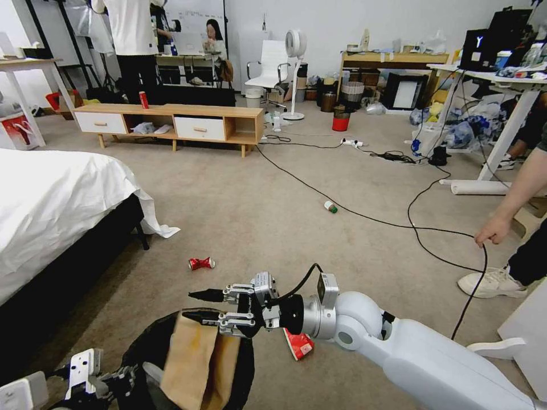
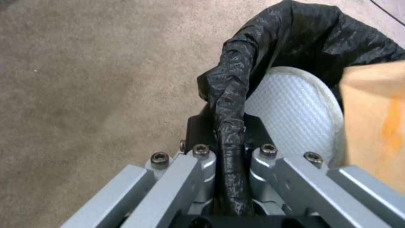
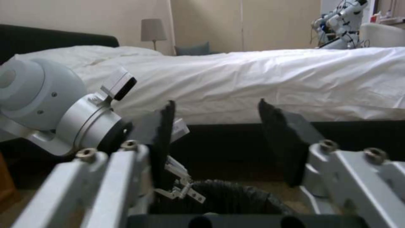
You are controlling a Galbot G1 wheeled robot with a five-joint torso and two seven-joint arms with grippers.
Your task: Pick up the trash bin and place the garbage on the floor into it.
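Beige carpet floor (image 1: pixel 239 199), white bed (image 1: pixel 51 199) alongside. Beside the bed's near end we see the trash bin (image 1: pixel 148 347), its mouth upward, a brown paper bag (image 1: pixel 196 356) standing upright inside. The left gripper (image 2: pixel 230 139) pinches the bin's lined rim between closed fingers. The right gripper (image 1: pixel 204 304) reaches horizontally over the bin toward the bed, fingers (image 3: pixel 162 126) spread, empty. Beyond the bin lies a crushed red can (image 1: pixel 201 263), long axis crosswise.
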